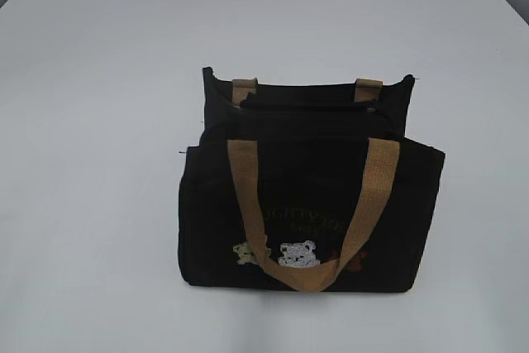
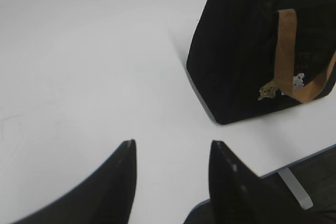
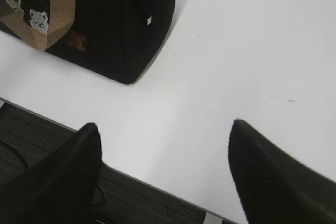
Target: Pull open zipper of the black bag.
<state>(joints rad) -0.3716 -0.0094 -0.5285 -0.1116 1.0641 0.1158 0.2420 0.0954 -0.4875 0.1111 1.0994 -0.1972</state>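
Only writing anywhere is the faint gold lettering [image 1: 304, 219] stitched on the front of the bag [image 1: 310, 204], just above the little bears. It runs two lines, but it's too dim and blurry to make out any actual word. From both wrist cams the bag sits up and off beyond the gripper tips, and the lettering can't be read there either.
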